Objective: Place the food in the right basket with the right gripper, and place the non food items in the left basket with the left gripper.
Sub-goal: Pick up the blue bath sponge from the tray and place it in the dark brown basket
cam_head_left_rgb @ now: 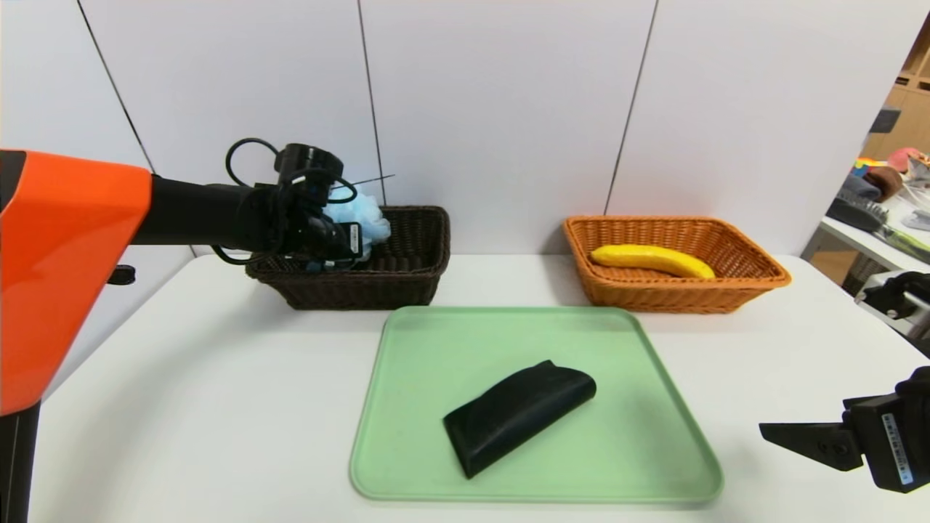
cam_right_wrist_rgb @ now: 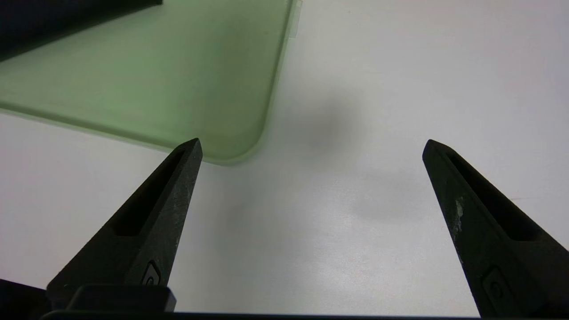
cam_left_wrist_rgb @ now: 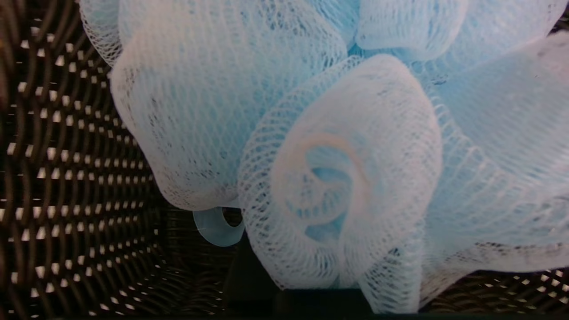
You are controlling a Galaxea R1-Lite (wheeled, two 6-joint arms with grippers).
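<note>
Here, at the left of the head view, the left gripper (cam_head_left_rgb: 341,243) reaches over the dark basket (cam_head_left_rgb: 407,280), which stands at the upper left of centre on the white worktop (cam_head_left_rgb: 203,407). The blue puff (cam_head_left_rgb: 363,221) sits right at that gripper, above the basket's inside. In the left wrist view the puff (cam_left_wrist_rgb: 311,146) fills most of the frame, its pale loop (cam_left_wrist_rgb: 218,226) hanging below the mesh, with the dark weave of the basket (cam_left_wrist_rgb: 80,186) around and behind it. The left gripper is clenched on the puff, though no view shows its tips.

The banana (cam_head_left_rgb: 652,260) lies inside the orange basket (cam_head_left_rgb: 755,280) at the upper right of centre, along its floor.

The black case (cam_head_left_rgb: 519,415) lies slantwise on the green tray (cam_head_left_rgb: 639,465) in the lower middle of the frame, nothing touching it.

The right gripper (cam_head_left_rgb: 781,436) hangs at the lower right edge of the head view, low over the bare worktop, just beside the tray's right rim. In the right wrist view its two fingers (cam_right_wrist_rgb: 151,226) are spread wide with nothing between them, the tray's corner (cam_right_wrist_rgb: 213,133) near one tip, and a piece of the case (cam_right_wrist_rgb: 53,20) in the frame's upper left corner.
</note>
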